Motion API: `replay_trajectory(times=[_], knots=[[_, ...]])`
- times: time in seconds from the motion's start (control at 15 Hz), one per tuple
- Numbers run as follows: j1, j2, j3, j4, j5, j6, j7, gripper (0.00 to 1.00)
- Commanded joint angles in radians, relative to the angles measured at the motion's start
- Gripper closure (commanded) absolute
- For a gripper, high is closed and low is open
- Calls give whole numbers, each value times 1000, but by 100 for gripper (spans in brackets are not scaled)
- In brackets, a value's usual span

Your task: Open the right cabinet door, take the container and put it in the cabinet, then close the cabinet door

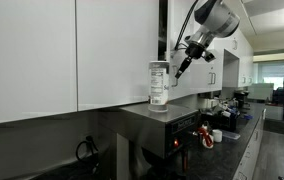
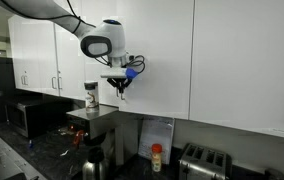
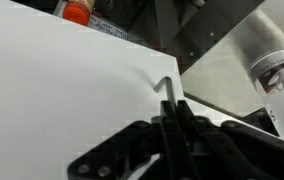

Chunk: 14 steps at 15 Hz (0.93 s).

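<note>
End effector (image 1: pixel 181 72) closed, container (image 1: pixel 158 84) upright nearby, not touching, atop steel machine (image 1: pixel 142 125)

Probably a kitchen: microwave (image 2: pixel 27 117), toaster (image 2: pixel 204 160).

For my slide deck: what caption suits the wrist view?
Gripper shut on the slim silver handle of the white cabinet door.

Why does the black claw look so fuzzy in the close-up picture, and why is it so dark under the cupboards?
Wrist view: the gripper sits near the lens, so it shows dark and out of focus; the container at the edge is blurred, while the handle stands sharper against the bright white door. Both exterior views: cabinet fronts brightly lit, the counter below in shadow.
</note>
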Motion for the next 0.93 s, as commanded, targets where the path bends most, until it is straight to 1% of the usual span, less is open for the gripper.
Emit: replay_trajectory(times=[0.0,0.27,0.6,0.87], knots=[[-25,-152,-17,-85,-3,-63,-26,98],[-40,-247,-48,-166,-34,-57,-16,98],[-65,-357,-85,-251,-115,-60,13,98],[-89,-441,-130,-299,-183,-100,14,98]])
